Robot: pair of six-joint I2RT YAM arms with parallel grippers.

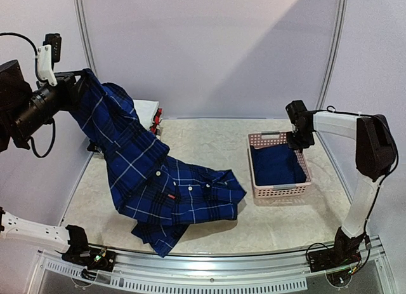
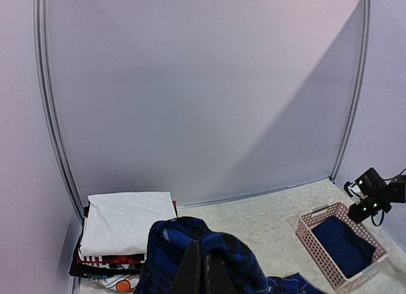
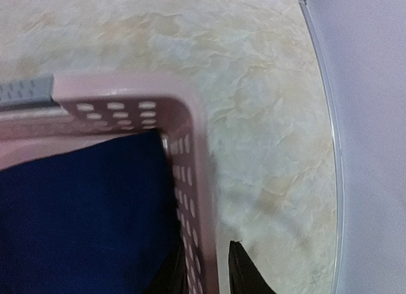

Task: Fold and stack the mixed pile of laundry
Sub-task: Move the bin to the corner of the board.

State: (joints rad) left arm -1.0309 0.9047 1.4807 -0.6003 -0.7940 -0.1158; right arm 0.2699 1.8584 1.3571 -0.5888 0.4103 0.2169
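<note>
Two garments not folded yet, others already stacked. From above, the left claw [image 1: 79, 84] holds the plaid shirt [image 1: 165, 186] high over the far-left corner of the surface [image 1: 279, 224], with the shirt's lower half heaped toward the front edge. The navy garment [image 1: 276, 166] lies in the pink basket [image 1: 279, 191] by the right edge.

Left wrist view: the fingers are pinched tight on plaid cloth, with a folded stack [image 2: 124, 227] beyond.

Right wrist view: the right claw [image 3: 206, 275] narrowly straddles the basket's corner wall; whether it clamps, I cannot tell.

By my reckoning, much of the work is done.

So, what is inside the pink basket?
A dark-blue garment fills the basket. It covers the floor of the basket, so anything under it cannot be seen.
</note>
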